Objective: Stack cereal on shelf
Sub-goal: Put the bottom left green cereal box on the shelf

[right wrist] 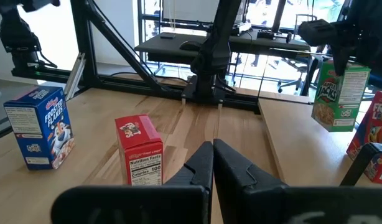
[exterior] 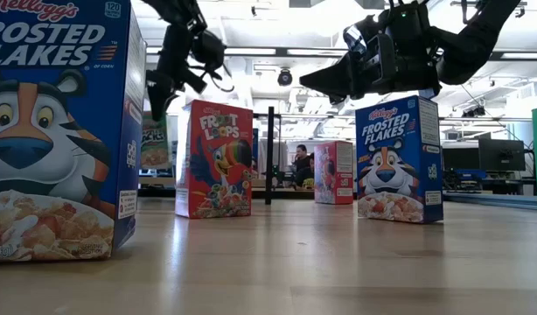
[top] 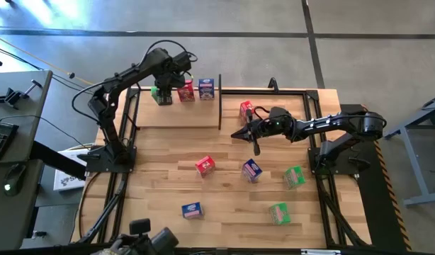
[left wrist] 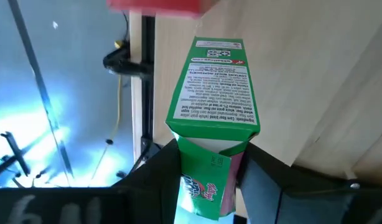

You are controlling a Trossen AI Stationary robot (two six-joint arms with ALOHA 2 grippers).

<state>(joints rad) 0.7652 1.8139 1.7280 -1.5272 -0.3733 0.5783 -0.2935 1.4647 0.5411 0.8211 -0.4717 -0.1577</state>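
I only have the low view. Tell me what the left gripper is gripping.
Observer: The left wrist view shows the left gripper shut on a green cereal box.
Operator: Say where that box is.
Observer: From above, it is at the left end of the shelf, beside a red box and a blue box.
Operator: Report the right gripper.
Observer: The right gripper is shut and empty, over the tabletop near another red box.

The left hand [left wrist: 209, 186] covers the green cereal box's [left wrist: 214, 87] upper end; its front is unseen.
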